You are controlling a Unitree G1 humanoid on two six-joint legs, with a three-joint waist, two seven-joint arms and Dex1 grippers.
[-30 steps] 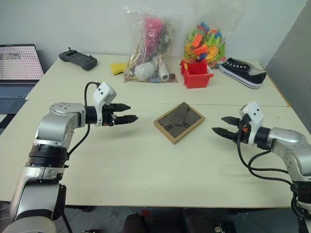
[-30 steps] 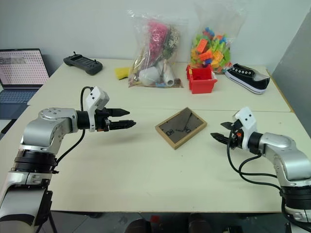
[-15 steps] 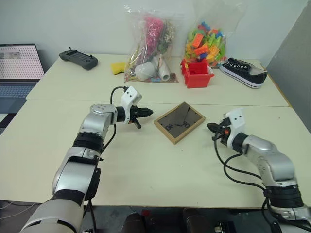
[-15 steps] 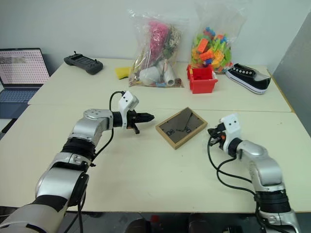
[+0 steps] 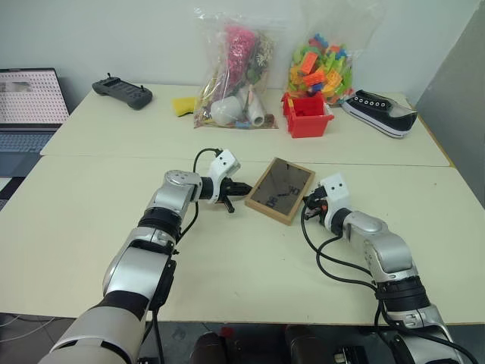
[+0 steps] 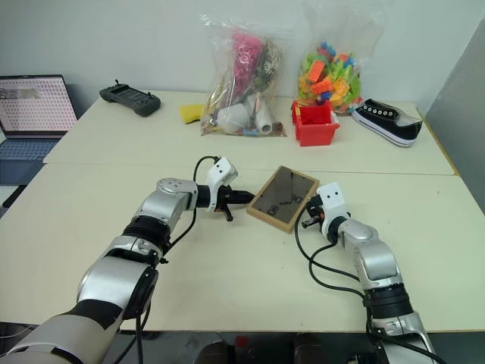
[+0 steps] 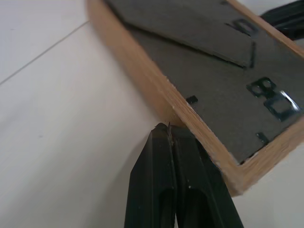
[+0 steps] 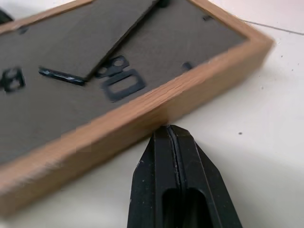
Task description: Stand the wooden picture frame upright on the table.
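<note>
The wooden picture frame [image 5: 280, 188] lies back side up on the table [image 5: 227, 258], showing its dark backing board, folded stand leg and metal clips. My left gripper [image 5: 244, 189] is shut, and its tip presses against the frame's left wooden edge [image 7: 156, 90]. Also shut, my right gripper [image 5: 306, 203] has its tip against the frame's right wooden edge [image 8: 142, 118]. The frame sits squeezed between the two closed tips; neither gripper holds it between its fingers.
At the back of the table are a black controller [image 5: 121, 92], a yellow item [image 5: 182, 106], two clear bags of toys [image 5: 231, 72] [image 5: 322, 64], a red bin [image 5: 305, 115] and a black shoe [image 5: 379, 111]. A laptop [image 5: 26, 106] sits far left.
Both grippers closed and swept inward and down from wide apart to the frame's opposite edges. The frame has turned slightly from its earlier diamond pose.
</note>
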